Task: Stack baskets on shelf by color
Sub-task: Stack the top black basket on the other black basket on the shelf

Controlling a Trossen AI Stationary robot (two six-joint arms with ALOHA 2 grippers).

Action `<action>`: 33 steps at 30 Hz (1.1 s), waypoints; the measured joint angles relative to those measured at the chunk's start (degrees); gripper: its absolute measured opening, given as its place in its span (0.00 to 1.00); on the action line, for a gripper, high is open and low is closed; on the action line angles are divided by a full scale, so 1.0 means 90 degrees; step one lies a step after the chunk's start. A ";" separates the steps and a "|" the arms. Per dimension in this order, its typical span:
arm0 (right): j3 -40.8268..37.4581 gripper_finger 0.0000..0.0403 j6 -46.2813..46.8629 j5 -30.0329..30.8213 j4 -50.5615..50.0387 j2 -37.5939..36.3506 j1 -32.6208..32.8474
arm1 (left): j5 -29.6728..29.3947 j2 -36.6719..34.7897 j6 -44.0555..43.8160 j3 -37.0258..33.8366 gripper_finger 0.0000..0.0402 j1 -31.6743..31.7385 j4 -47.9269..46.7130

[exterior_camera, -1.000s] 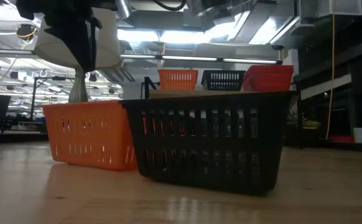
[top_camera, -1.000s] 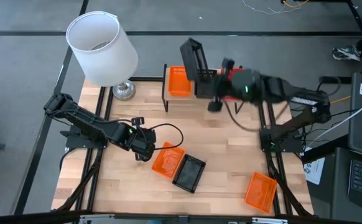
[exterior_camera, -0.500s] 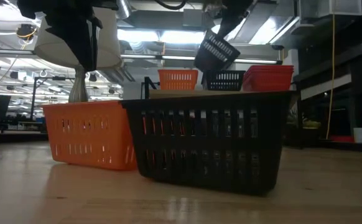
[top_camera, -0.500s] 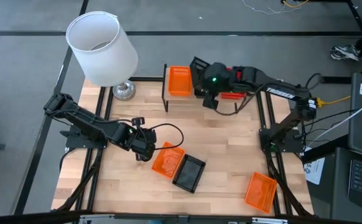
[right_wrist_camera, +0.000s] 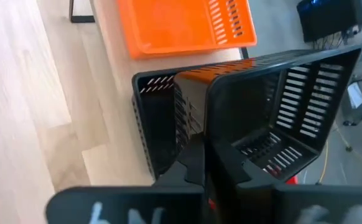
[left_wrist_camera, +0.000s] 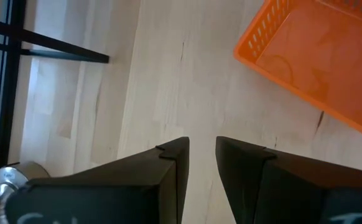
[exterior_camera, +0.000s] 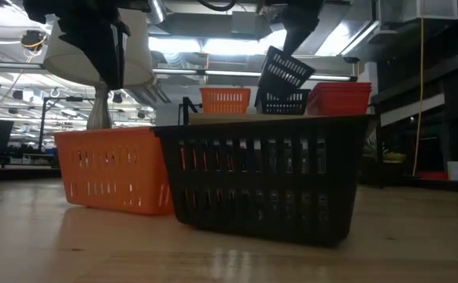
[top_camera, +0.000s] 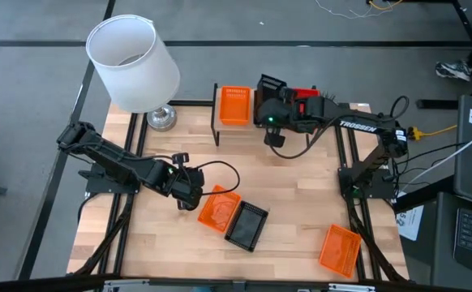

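Shelf: the low wood shelf (top_camera: 220,122) stood at the far edge of the tabletop (top_camera: 301,203), in the middle.
On the shelf: an orange basket (top_camera: 233,105) sat at the shelf's left end, a black basket (right_wrist_camera: 162,124) in the middle, and red baskets (top_camera: 304,95) at the right end.
Right gripper: the right gripper (top_camera: 270,109) was over the middle of the shelf, its fingers clamped on the wall of a tilted black basket (exterior_camera: 284,69), held over the black one already there.
Left gripper: the left gripper (left_wrist_camera: 201,163) was low near the middle of the tabletop, fingers a little apart and holding nothing.
Still on the tabletop: an empty orange basket (top_camera: 217,208) touched an empty black basket (top_camera: 246,225) near the middle; one more orange basket (top_camera: 340,247) lay at the near right corner.
Open room: bare wood lay between the shelf and these baskets.
Far left corner: a white lamp (top_camera: 135,65).
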 joint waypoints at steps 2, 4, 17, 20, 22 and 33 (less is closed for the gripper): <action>0.0000 0.00 0.0173 0.0012 -0.0072 0.0020 0.0019 | 0.0002 0.0000 0.0000 0.0000 0.18 0.0000 0.0000; 0.0000 0.00 0.0342 0.0013 -0.0094 0.0040 0.0025 | 0.0001 0.0000 0.0000 0.0000 0.18 0.0000 0.0007; -0.0005 0.00 0.0503 0.0013 -0.0115 0.0102 0.0022 | 0.0002 0.0000 0.0000 0.0000 0.18 0.0000 0.0155; -0.0003 0.02 0.0496 0.0013 -0.0111 0.0102 0.0022 | 0.0001 0.0000 0.0000 0.0000 0.18 0.0000 0.0156; -0.0005 0.04 0.0496 0.0013 -0.0110 0.0102 0.0022 | 0.0002 0.0000 0.0000 0.0000 0.18 0.0000 0.0163; -0.0005 0.08 0.0465 0.0001 -0.0105 0.0102 0.0020 | 0.0002 0.0000 0.0001 0.0000 0.18 0.0000 0.0231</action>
